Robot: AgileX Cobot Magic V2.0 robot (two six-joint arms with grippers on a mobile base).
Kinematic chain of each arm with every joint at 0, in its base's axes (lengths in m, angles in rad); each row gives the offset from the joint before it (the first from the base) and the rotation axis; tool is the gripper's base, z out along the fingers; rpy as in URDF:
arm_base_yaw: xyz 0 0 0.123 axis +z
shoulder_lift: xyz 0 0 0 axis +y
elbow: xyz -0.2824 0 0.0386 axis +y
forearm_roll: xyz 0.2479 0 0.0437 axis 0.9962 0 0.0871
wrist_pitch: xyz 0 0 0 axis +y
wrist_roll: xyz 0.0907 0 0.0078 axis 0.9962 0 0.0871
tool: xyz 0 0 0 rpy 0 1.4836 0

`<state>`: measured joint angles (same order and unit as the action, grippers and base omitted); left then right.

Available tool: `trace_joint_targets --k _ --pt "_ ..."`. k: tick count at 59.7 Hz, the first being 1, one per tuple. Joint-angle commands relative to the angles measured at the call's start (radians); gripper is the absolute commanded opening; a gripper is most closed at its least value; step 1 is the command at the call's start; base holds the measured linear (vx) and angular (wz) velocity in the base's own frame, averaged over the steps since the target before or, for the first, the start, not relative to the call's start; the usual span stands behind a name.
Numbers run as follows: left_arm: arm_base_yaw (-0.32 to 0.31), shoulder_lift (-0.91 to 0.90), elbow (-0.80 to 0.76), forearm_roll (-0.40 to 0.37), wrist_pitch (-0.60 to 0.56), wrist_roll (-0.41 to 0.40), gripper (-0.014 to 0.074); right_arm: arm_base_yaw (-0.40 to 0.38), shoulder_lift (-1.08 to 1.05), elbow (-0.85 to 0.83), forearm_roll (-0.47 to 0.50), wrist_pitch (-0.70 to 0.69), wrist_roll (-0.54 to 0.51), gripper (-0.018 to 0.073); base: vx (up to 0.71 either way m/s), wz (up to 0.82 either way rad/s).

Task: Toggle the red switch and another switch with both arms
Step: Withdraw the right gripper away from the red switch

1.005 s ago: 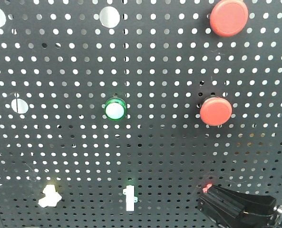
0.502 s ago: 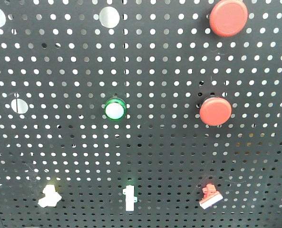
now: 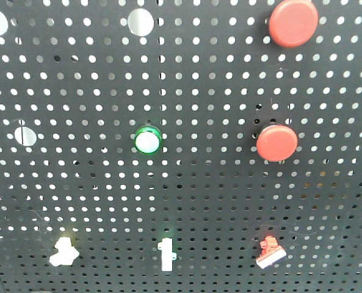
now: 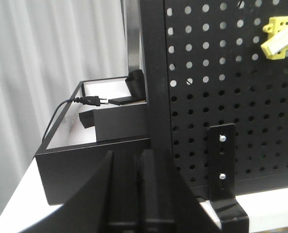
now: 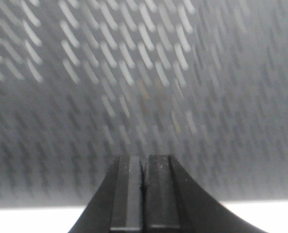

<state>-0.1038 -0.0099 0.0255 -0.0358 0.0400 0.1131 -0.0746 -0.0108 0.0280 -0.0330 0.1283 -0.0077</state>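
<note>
In the front view, your red switch sits low right on the pegboard, the pale switch low left. Left wrist: left gripper clenched, empty. Right wrist: right gripper clenched, blurred.

The front view is evenly lit and sharp; light is seen through the holes of the pegboard, so it is lit from behind as well. Small glare is seen on the upper red button. The left wrist view is bright near the curtain, with dark foreground. The right wrist view is strongly smeared by motion blur, and only a pale strip is seen at the bottom edge.
</note>
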Motion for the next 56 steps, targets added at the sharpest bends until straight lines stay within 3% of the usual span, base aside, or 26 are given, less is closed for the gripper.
trace_joint_targets --k 1,56 --pt "0.002 -0.009 0.02 -0.003 -0.082 -0.009 0.0003 -0.007 -0.013 0.008 0.004 -0.032 -0.012 -0.0006 0.0 0.0" --pt "0.002 -0.009 0.02 -0.003 -0.082 -0.01 0.0003 -0.007 -0.012 0.008 0.004 -0.027 -0.011 -0.0006 0.0 0.0"
